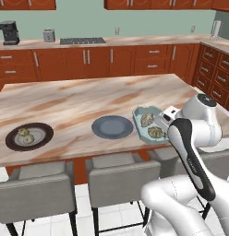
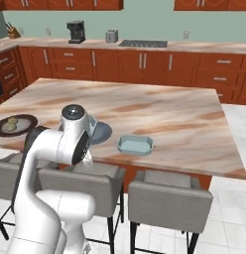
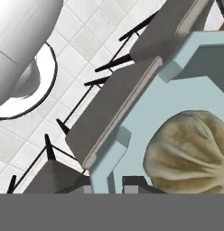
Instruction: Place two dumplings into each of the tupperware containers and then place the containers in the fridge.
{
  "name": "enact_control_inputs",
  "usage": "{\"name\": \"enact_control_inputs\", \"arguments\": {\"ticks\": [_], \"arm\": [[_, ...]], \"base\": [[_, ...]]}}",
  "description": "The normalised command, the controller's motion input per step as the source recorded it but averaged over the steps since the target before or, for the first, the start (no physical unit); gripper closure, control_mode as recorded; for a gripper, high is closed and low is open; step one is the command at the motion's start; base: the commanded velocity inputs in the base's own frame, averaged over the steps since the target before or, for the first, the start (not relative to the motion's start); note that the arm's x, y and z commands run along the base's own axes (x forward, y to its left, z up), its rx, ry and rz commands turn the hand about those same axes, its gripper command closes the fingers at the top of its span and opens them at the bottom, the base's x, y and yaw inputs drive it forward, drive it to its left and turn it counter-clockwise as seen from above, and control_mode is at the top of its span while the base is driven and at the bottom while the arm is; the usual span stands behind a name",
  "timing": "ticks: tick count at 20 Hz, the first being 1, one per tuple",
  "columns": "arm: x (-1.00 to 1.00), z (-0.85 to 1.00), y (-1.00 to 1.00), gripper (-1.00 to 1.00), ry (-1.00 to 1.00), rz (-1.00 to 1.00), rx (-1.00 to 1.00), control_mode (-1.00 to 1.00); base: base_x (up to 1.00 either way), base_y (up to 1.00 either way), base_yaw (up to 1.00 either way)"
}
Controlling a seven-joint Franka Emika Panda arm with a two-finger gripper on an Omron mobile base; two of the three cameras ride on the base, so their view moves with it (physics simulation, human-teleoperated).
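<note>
Halfway stage, judged from the lie of things. Shows the two-finger gripper (image 3: 110, 186) pressed shut on the rim wall of a shallow pale blue-teal rectangular plastic tub (image 3: 177, 92), with the pinched wall running up between the dark tips.

Holds two pale tan pleated dumplings inside this first tub: one (image 3: 190, 149) just beyond the fingers and close to the gripped wall, the other (image 1: 147, 119) further along the tub floor, away from the fingers. Reveals grey stool seats (image 3: 109, 113) and white floor tiles under the tub's near edge in the hand view, so appears raised off, or at least overhanging, the marble counter (image 1: 79, 101).

Leaves a second pale blue-teal rectangular tub (image 2: 135, 145) empty on the counter, well apart from the fingers. Leaves two more pale dumplings (image 1: 26, 135) on a dark-rimmed round plate (image 1: 10, 140), far from the fingers, beyond a bare round grey-blue plate (image 1: 112, 126).

Done: first tub filled. Still to do, by this reading: loading the second tub with the two plated dumplings and setting both tubs in the fridge.
</note>
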Motion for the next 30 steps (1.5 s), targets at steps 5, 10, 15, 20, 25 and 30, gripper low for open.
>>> {"name": "enact_control_inputs", "arguments": {"ticks": [5, 10, 15, 20, 25, 30], "arm": [[0.00, 0.00, 0.00, 1.00, 0.00, 0.00, 0.00, 1.00], [0.00, 0.00, 0.00, 1.00, 0.00, 0.00, 0.00, 1.00], [0.00, 0.00, 0.00, 1.00, 0.00, 0.00, 0.00, 1.00], [0.00, 0.00, 0.00, 1.00, 0.00, 0.00, 0.00, 1.00], [0.00, 0.00, 0.00, 1.00, 0.00, 0.00, 0.00, 1.00], [0.00, 0.00, 0.00, 1.00, 0.00, 0.00, 0.00, 1.00]], "base": [[-0.38, 0.18, 0.21], [-0.03, 0.62, 0.50], [0.15, 0.80, 0.47], [0.29, 0.74, 0.37], [0.48, 0.66, 0.36], [0.66, 0.52, 0.37]]}}
